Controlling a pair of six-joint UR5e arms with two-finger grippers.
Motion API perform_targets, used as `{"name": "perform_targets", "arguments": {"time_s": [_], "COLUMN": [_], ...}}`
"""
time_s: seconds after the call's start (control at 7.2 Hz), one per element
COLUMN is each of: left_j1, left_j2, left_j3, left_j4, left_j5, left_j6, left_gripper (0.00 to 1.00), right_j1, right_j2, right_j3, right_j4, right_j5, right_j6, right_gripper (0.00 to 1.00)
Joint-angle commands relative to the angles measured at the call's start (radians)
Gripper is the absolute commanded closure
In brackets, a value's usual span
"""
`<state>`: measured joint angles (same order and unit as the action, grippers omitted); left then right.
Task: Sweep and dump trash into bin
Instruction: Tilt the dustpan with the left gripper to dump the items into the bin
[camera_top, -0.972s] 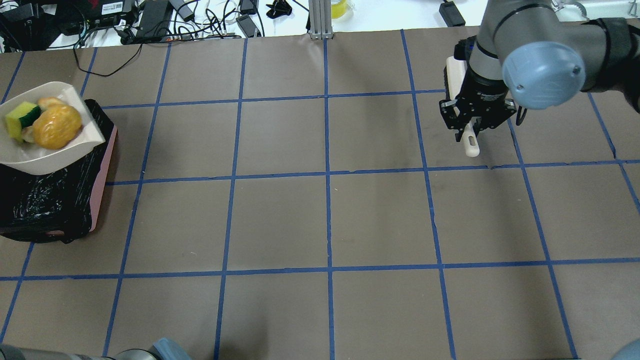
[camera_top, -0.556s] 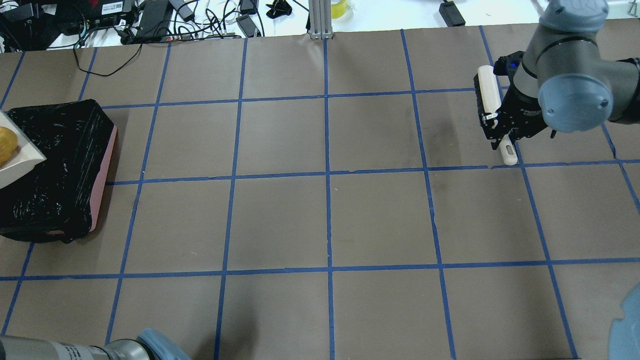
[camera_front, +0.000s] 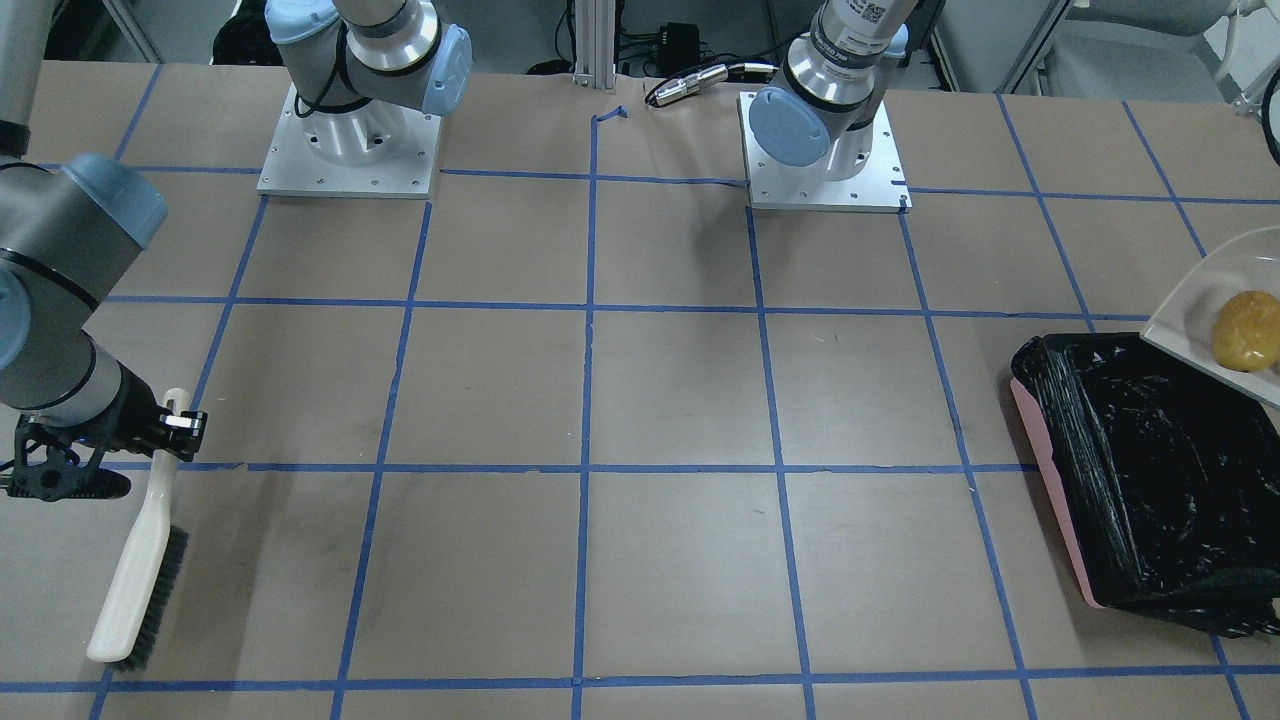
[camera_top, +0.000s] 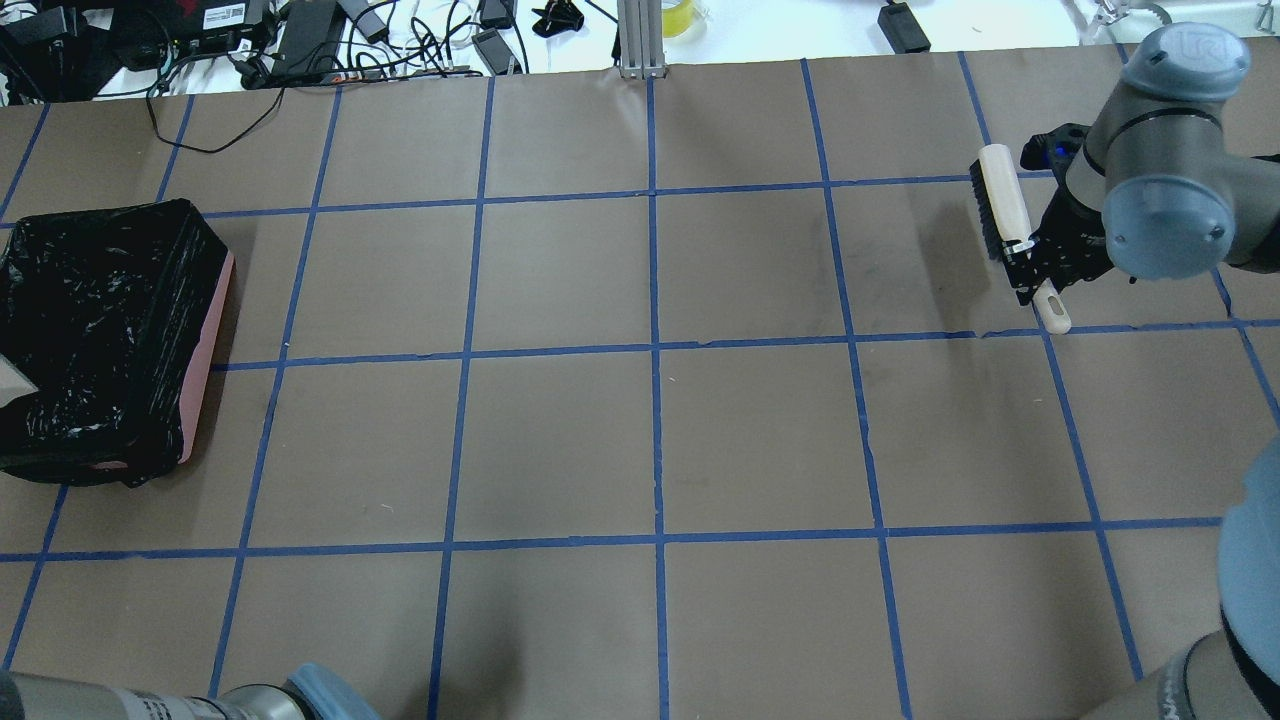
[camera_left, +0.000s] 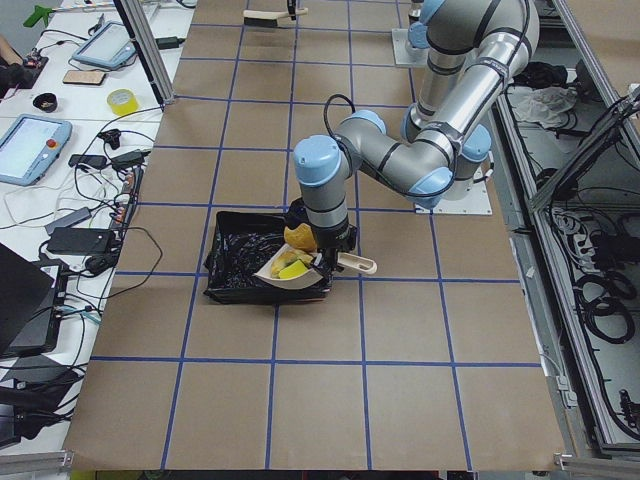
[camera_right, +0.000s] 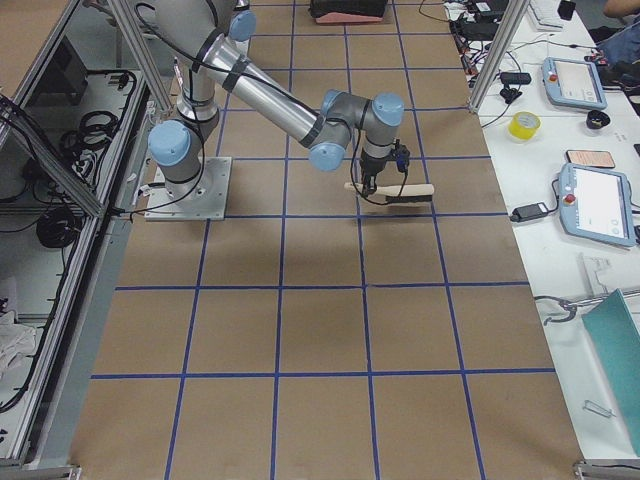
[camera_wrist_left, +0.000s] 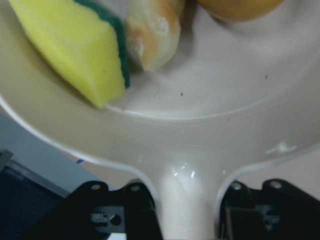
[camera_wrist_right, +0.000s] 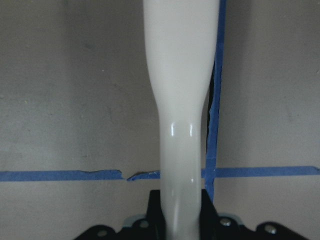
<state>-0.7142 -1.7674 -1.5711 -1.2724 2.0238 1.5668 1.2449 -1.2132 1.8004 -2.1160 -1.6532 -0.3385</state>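
1. The left gripper (camera_wrist_left: 186, 212) is clamped on the neck of the beige dustpan (camera_wrist_left: 210, 125), with a jaw pressed to each side of the handle.
2. In the pan lies the trash: a yellow-and-green sponge block (camera_wrist_left: 75, 45), touching it a tan croissant-like piece (camera_wrist_left: 152, 30), and beyond them a yellow-brown potato-like piece (camera_wrist_left: 240, 7).
3. Seen from the left end of the table, the loaded pan hangs over the robot-side edge of the bin (camera_left: 232, 262). The bin is a pink container lined with crinkled black plastic, set at the table's left end.
4. From across the table, only the pan's corner and the potato-like piece show above the bin's far corner.
5. The right gripper (camera_wrist_right: 182, 222) is closed tight on the handle of the beige brush (camera_wrist_right: 182, 75).
6. The brush head points away from the robot at the table's far right, well apart from the bin. Whether the bristles touch the paper cannot be told.
7. Brown paper crossed by blue tape lines covers the table (camera_top: 650, 450).
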Motion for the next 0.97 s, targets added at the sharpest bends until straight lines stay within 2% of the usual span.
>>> {"name": "perform_targets", "arguments": {"time_s": [0.0,0.14,0.28,0.56,0.69,0.83], "left_j1": [-0.155,-0.209,-0.252,-0.266,-0.267,-0.269], "left_j2": [0.005,0.005,-0.001,0.003,0.003,0.006], "left_j3": [-0.003,-0.003,-0.009,-0.021,-0.023,-0.021], "left_j4": [0.075,0.141,0.146,0.153,0.153,0.156], "left_j5": [0.297,0.344,0.422,0.452,0.449,0.413], "left_j6": [-0.001,0.010,0.003,0.010,0.007,0.006], "left_gripper": [1.00,1.00,1.00,1.00,1.00,1.00], "right_j1": [-0.005,-0.005,-0.005,-0.005,-0.005,-0.005], "right_j2": [0.018,0.027,0.032,0.034,0.034,0.034], "right_j3": [-0.001,-0.001,-0.001,0.000,0.000,-0.001], "right_j4": [-0.013,-0.013,-0.013,-0.012,-0.012,-0.012], "right_j5": [-0.005,-0.005,-0.005,-0.005,-0.005,-0.005], "right_j6": [-0.007,-0.005,-0.005,-0.007,-0.007,-0.008], "right_gripper": [1.00,1.00,1.00,0.98,0.59,0.49]}}
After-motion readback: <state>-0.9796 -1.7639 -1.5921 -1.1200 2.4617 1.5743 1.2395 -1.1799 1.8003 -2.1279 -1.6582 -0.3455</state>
